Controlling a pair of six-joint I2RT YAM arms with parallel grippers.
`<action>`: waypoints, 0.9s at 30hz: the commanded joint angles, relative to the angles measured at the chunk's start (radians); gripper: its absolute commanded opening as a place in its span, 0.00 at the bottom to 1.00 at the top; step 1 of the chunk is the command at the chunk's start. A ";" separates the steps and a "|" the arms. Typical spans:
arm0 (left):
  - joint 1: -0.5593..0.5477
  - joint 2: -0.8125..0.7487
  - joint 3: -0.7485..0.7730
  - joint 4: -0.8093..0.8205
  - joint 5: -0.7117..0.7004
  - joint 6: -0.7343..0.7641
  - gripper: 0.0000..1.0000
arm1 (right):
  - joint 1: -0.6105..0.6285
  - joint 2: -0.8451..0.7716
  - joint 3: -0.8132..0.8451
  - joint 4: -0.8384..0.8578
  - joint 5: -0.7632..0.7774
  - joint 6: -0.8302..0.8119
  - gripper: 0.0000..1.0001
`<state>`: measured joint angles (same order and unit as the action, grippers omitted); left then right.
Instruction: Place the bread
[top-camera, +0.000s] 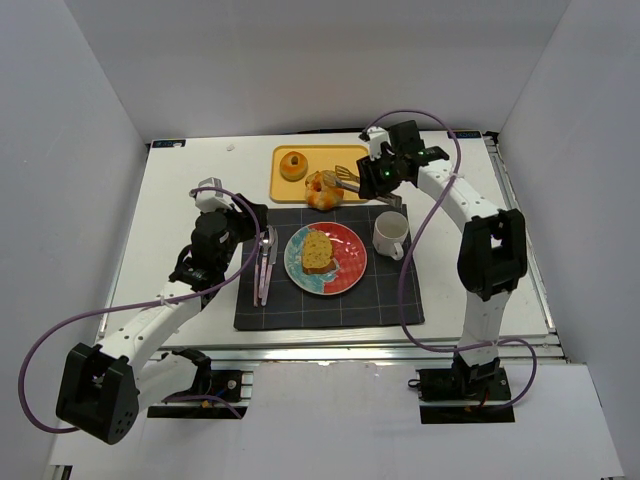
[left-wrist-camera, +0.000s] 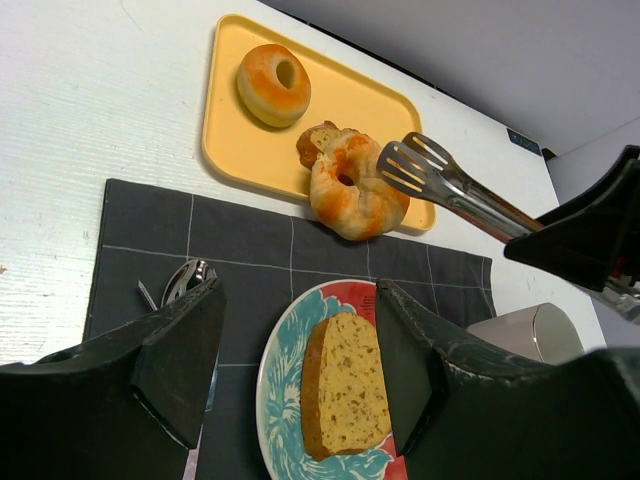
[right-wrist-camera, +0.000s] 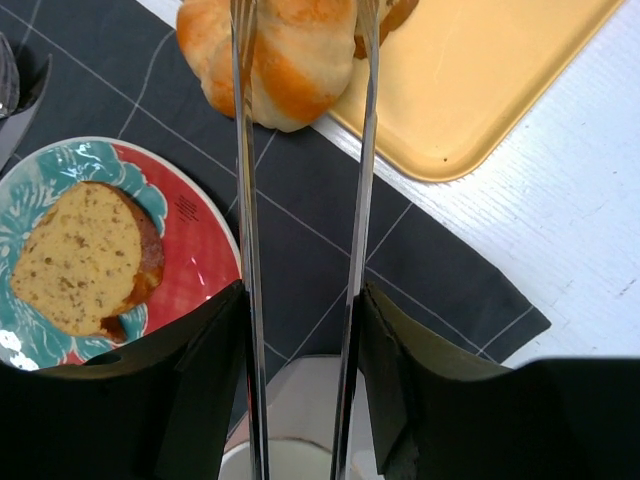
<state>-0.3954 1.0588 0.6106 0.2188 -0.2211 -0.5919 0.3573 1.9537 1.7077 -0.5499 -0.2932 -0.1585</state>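
- One tan bread slice (top-camera: 318, 250) lies on the plate (top-camera: 352, 268), left of its middle; the red half to the slice's right is bare.
- The knotted roll (top-camera: 323, 192) sits beyond the plate, straddling the near rim of the yellow tray (top-camera: 335, 156) and overhanging onto the dark placemat (top-camera: 330, 305).
- A second slice (left-wrist-camera: 318, 140) on the tray touches the roll's far side and is mostly hidden by it.
- The right fingers (top-camera: 378, 182), beyond the plate's right side, pinch metal tongs (top-camera: 352, 180). The tong tips reach the roll; I cannot tell whether they grip it.
- The left fingers (top-camera: 250, 222) are spread and empty, over the far end of the cutlery (top-camera: 265, 262) left of the plate.
- A cup (top-camera: 390, 235) stands just right of the plate, apart from it.
- An orange bun (top-camera: 293, 165) lies on the tray, beyond the plate's left side.
- A strip of bare placemat separates plate and tray.
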 joint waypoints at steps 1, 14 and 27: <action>0.004 -0.005 0.012 0.024 0.009 -0.003 0.71 | 0.000 0.016 0.058 0.019 -0.001 0.027 0.53; 0.004 0.010 0.021 0.027 0.011 -0.003 0.71 | 0.003 0.016 0.049 0.022 0.000 0.184 0.50; 0.004 0.027 0.035 0.028 0.020 -0.003 0.71 | 0.011 -0.027 0.017 0.022 0.037 0.358 0.50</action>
<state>-0.3954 1.0832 0.6106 0.2333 -0.2188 -0.5945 0.3622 1.9854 1.7130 -0.5499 -0.2569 0.1360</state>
